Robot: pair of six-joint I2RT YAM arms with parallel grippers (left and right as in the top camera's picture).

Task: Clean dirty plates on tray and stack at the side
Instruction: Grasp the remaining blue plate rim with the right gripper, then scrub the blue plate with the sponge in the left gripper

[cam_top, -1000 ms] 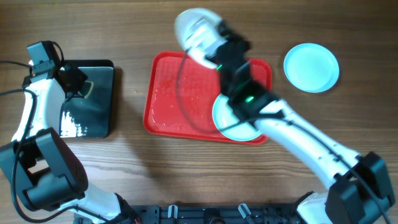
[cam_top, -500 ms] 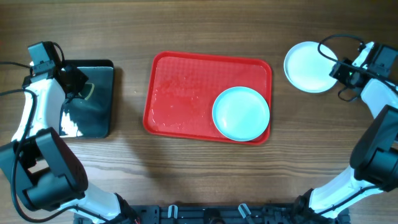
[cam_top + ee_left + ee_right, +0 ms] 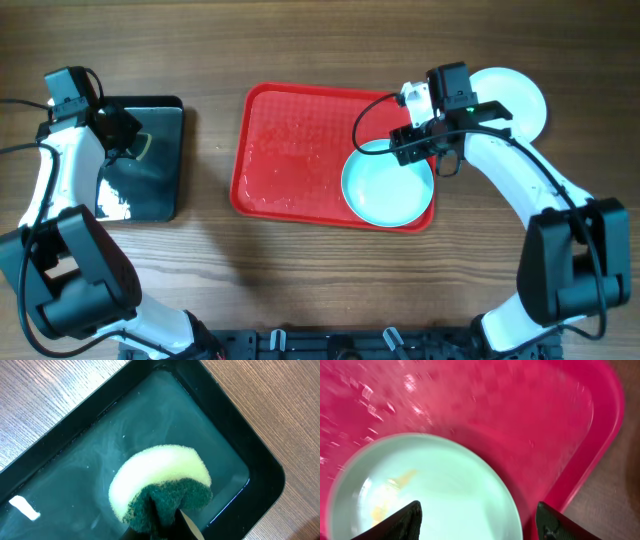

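Note:
A pale turquoise plate (image 3: 385, 190) lies in the near right corner of the red tray (image 3: 290, 150). My right gripper (image 3: 408, 148) hovers open over that plate's far right edge. From the right wrist, the plate (image 3: 440, 485) shows an orange smear on its left half and lies on the tray (image 3: 520, 410), with both fingertips wide apart and nothing between them. A white plate (image 3: 515, 100) rests on the table to the right of the tray, partly hidden by the arm. My left gripper (image 3: 122, 135) is shut on a yellow-and-green sponge (image 3: 160, 480).
A glossy black tray (image 3: 150, 190) with water stands at the left, and the sponge hangs over it (image 3: 240, 440). Wet patches shine on the red tray's left half. Bare wooden table surrounds both trays.
The right arm carried the white plate off the tray to the right side, let it go there, opened, and swung back over the turquoise plate. The left arm has not moved.

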